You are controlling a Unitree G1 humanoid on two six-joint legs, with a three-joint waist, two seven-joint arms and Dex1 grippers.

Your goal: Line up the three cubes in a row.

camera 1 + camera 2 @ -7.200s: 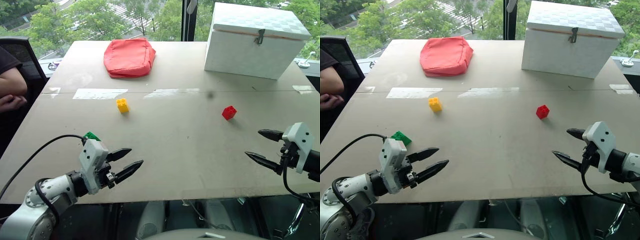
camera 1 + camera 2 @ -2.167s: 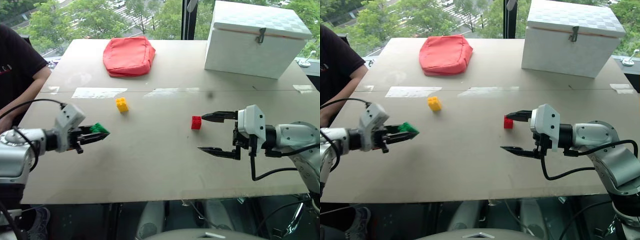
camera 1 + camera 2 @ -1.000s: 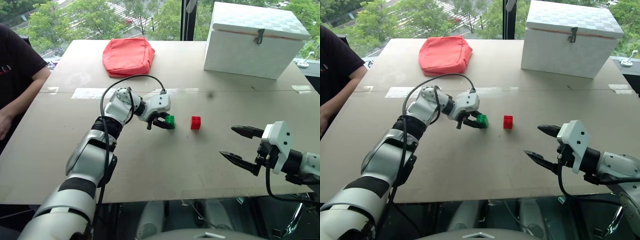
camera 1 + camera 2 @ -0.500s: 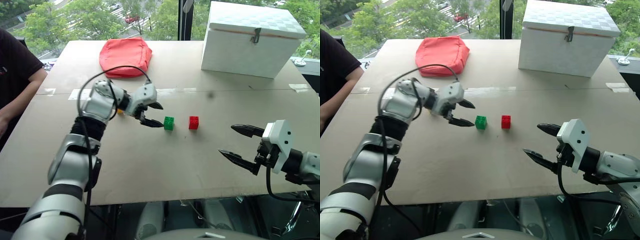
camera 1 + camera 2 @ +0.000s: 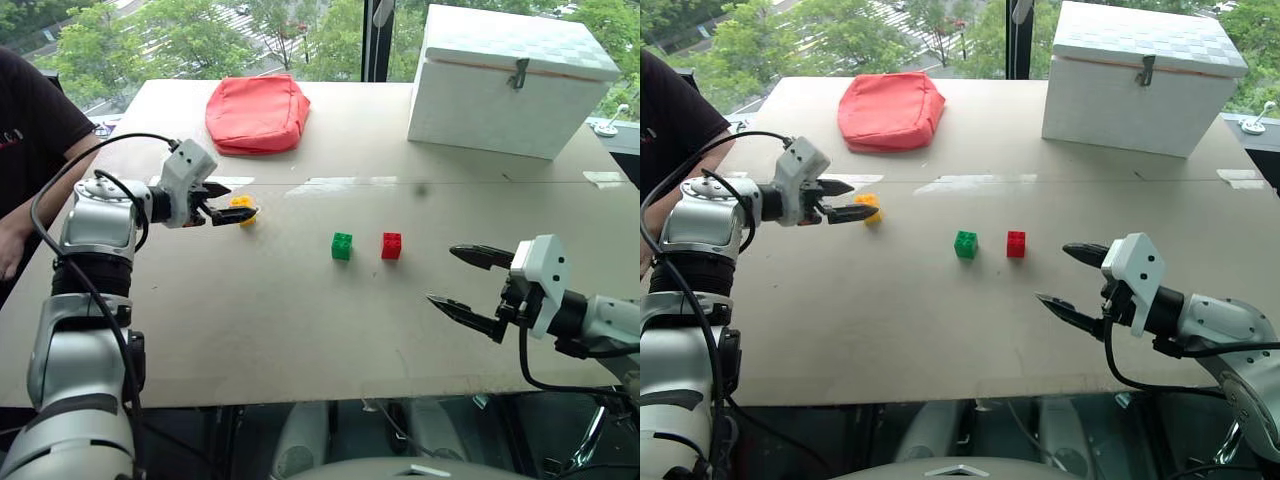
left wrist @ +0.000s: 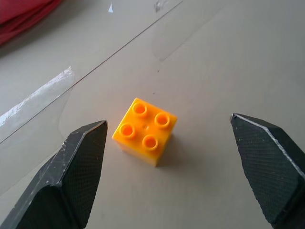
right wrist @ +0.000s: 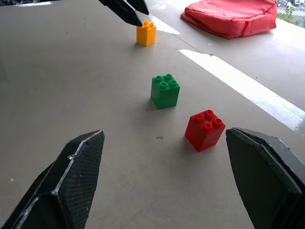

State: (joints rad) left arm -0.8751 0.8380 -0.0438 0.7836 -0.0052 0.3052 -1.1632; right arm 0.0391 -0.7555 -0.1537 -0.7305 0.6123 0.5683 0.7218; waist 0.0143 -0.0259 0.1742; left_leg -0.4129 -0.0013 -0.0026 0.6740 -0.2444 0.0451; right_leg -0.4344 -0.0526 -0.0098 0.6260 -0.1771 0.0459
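The green cube [image 5: 342,246] and the red cube [image 5: 391,245] stand side by side, a small gap apart, near the table's middle. The yellow cube [image 5: 243,208] sits further left, alone, near a tape strip. My left gripper [image 5: 236,205] hovers open just above and around the yellow cube; in the left wrist view the yellow cube [image 6: 145,131] lies between the spread fingers without touching them. My right gripper [image 5: 461,281] hangs open and empty over the table's front right, apart from the red cube [image 7: 205,129] and green cube [image 7: 165,90].
A red cushion [image 5: 257,112] lies at the back left and a white latched box [image 5: 512,80] at the back right. A person in a dark shirt [image 5: 35,125] sits at the table's left edge. Clear tape strips [image 5: 345,185] cross the table [image 5: 300,330].
My left gripper has drawn left, away from the green cube it set down beside the red one, and now hovers open at the yellow cube. The right arm has moved a little left.
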